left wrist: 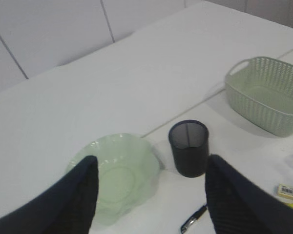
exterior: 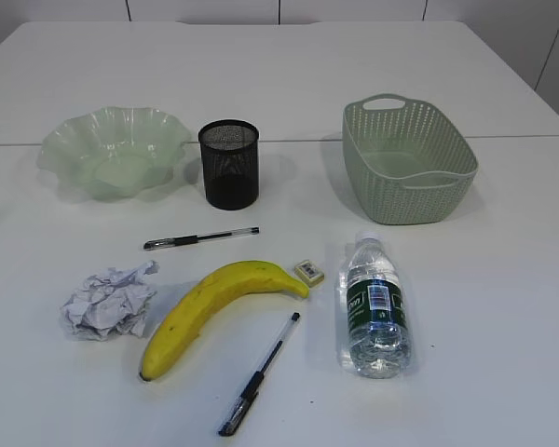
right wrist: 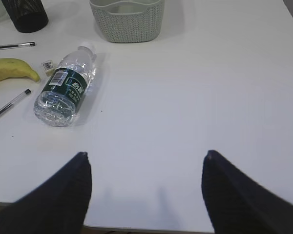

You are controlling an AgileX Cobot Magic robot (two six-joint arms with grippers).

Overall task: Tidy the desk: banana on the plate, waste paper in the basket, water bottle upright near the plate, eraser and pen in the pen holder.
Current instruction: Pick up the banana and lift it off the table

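The banana point(exterior: 214, 312) lies at the table's front, with crumpled waste paper point(exterior: 109, 303) to its left. To its right are a small eraser point(exterior: 308, 272) and the water bottle point(exterior: 374, 307), which lies on its side. One pen point(exterior: 200, 238) rests behind the banana and another pen point(exterior: 259, 374) in front of it. Further back stand the green plate point(exterior: 116, 149), the black mesh pen holder point(exterior: 229, 163) and the basket point(exterior: 408, 160). My left gripper point(left wrist: 150, 162) hangs open and empty above the plate point(left wrist: 118, 178) and the pen holder point(left wrist: 188, 147). My right gripper point(right wrist: 145, 154) is open and empty over bare table, right of the bottle point(right wrist: 66, 85).
Neither arm shows in the exterior view. A seam between two tabletops point(exterior: 289, 141) runs behind the plate and basket. The table's front edge point(right wrist: 146, 228) lies just under my right gripper.
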